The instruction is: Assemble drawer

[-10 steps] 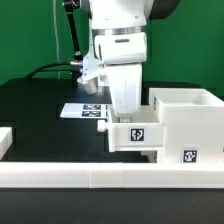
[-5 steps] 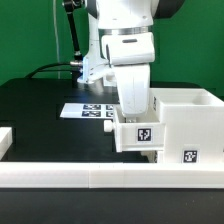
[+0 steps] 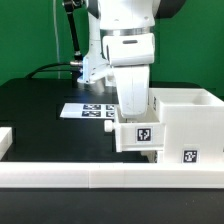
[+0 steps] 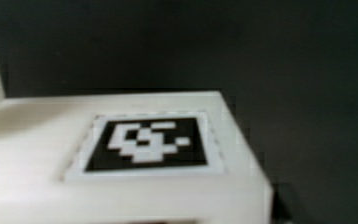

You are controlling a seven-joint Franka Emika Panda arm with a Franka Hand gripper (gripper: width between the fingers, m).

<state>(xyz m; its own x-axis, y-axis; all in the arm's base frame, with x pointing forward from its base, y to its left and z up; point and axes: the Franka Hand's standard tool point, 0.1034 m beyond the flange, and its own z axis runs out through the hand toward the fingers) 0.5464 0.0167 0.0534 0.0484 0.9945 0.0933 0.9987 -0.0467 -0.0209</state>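
A small white plastic drawer (image 3: pixel 139 133), its front face bearing a black-and-white square tag, sticks out of the exterior view's left side of the tall white boxy plastic case (image 3: pixel 188 125), which sits open-topped on the black tabletop (image 3: pixel 40 110) and carries its own tag low on the front.

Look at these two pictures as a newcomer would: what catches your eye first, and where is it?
The big white robot arm comes down the middle of the exterior view, its lower end inside a small white drawer with a black-and-white tag on its front. That drawer sticks out of a taller white case on the exterior view's right. The wrist view is filled by a blurred tag on white plastic.
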